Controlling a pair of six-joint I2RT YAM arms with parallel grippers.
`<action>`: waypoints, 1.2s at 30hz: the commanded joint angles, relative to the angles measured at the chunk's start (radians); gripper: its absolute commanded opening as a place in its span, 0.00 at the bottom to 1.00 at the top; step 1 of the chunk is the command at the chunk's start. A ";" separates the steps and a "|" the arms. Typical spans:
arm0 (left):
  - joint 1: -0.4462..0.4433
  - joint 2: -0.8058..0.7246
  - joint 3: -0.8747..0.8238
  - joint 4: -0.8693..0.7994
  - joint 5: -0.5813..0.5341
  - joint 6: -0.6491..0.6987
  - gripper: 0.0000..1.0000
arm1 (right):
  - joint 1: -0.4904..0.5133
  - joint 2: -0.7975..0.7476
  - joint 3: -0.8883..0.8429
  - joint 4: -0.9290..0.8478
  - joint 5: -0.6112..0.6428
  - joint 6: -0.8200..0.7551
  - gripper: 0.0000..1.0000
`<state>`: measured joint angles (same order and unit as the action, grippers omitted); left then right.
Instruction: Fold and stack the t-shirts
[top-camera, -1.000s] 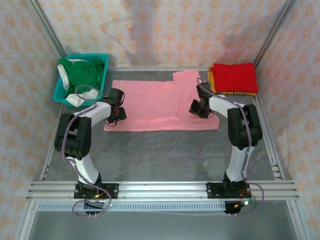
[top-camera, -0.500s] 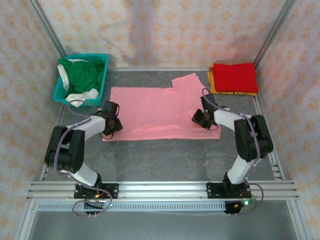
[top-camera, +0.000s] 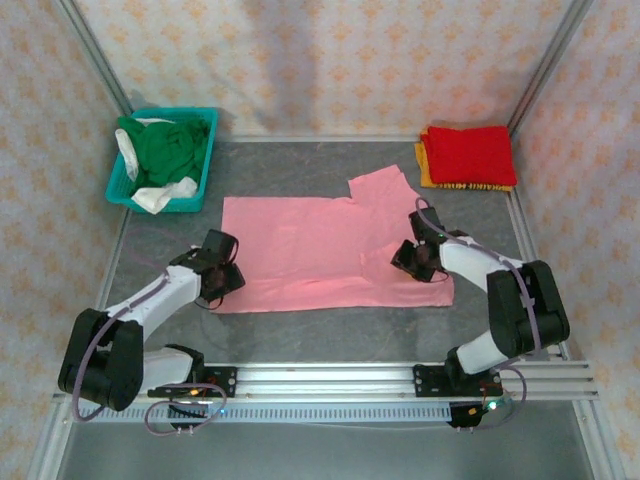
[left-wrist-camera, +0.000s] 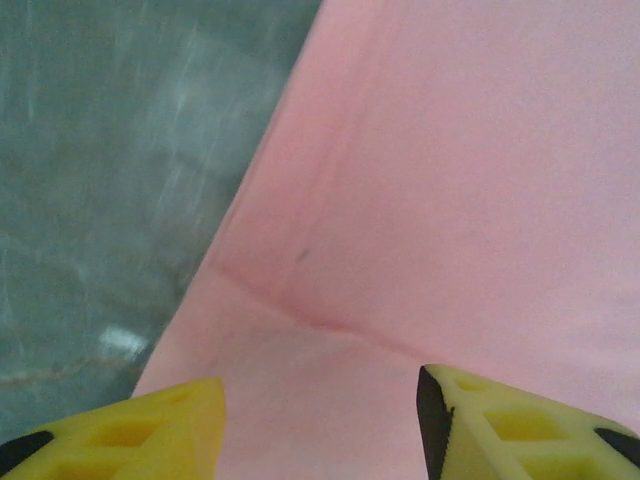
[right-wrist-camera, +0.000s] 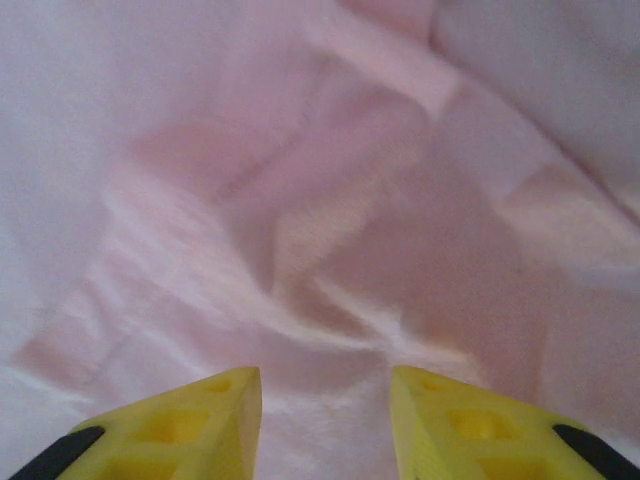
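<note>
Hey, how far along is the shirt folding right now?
Done: a folded red shirt sits on an orange-yellow shirt at the far right. In hand: the pink shirt lies flat, one sleeve out, with the left pincer and right pincer open over its near corners. Left: finish and stack it, then do the green shirt and white shirt in the basket.

Robot test cell in a lab, not a home. Enclosed by aluminium frame posts (top-camera: 95, 55) and patterned backdrop panels (top-camera: 330, 60). Grey table (top-camera: 330, 330) fronted by a slotted rail (top-camera: 330, 380), with left arm (top-camera: 150, 298) and right arm (top-camera: 470, 260) bolted on.
</note>
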<state>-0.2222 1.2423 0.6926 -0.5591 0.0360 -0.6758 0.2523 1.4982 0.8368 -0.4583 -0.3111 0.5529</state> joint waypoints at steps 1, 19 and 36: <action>0.029 0.041 0.166 -0.003 -0.056 0.082 0.57 | -0.013 -0.025 0.152 -0.016 0.073 -0.045 0.40; -0.129 0.545 0.848 -0.058 -0.064 0.275 0.63 | -0.139 0.967 1.543 -0.434 0.049 -0.443 0.56; -0.129 0.532 0.702 -0.041 -0.092 0.234 0.64 | -0.129 1.261 1.822 -0.392 0.018 -0.438 0.64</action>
<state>-0.3534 1.7889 1.4166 -0.5873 -0.0277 -0.4213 0.1169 2.7270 2.6183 -0.8700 -0.2783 0.0971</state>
